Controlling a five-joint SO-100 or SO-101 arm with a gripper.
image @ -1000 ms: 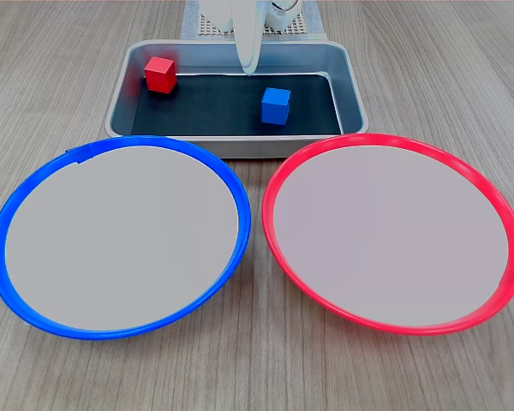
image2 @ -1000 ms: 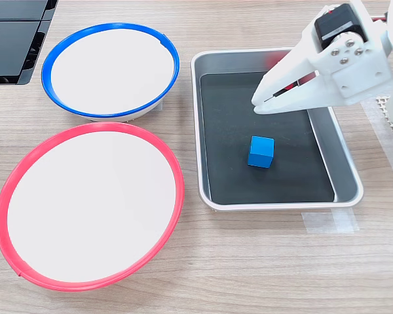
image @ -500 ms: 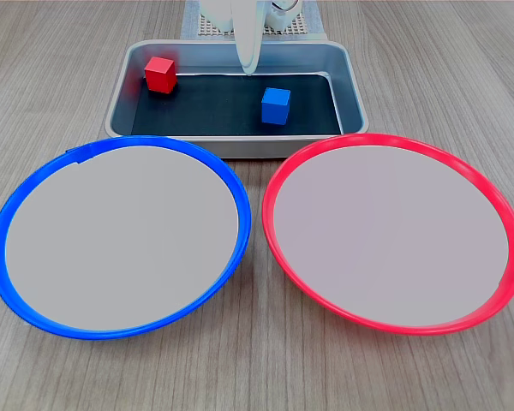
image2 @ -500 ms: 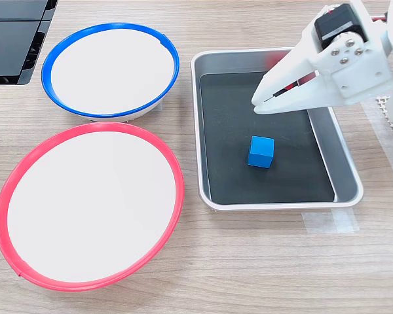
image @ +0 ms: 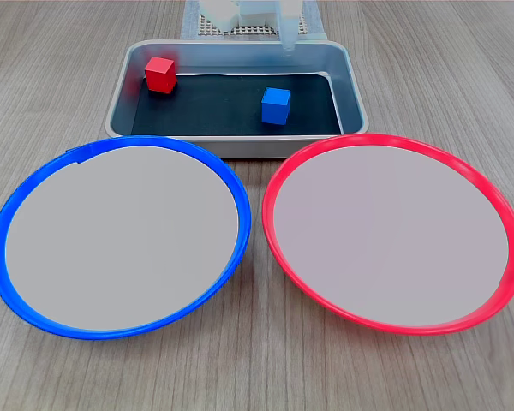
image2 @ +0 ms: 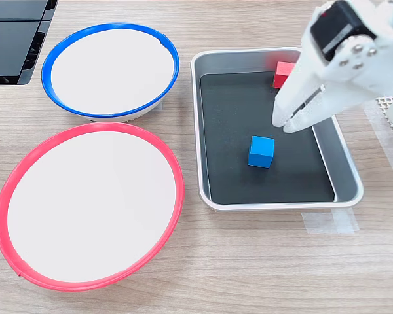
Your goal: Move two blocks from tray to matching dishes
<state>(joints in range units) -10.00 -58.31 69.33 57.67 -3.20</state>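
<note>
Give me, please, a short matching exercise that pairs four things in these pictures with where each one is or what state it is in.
Things:
1. red block
2. blue block
3. red-rimmed dish
4. gripper

Places or states:
a. holds nothing, on the table beside the blue-rimmed dish
b. in the tray, near a corner
d. hovering above the tray
c. mid-floor of the tray

Pairs: 1-b, 2-c, 3-a, 4-d

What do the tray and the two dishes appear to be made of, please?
The tray looks like brushed metal: grey walls with a soft sheen, and a matte black liner, perhaps rubber or foam. The blue-rimmed dish and the red-rimmed dish look like glossy plastic, with bright highlights on their rims.
</note>
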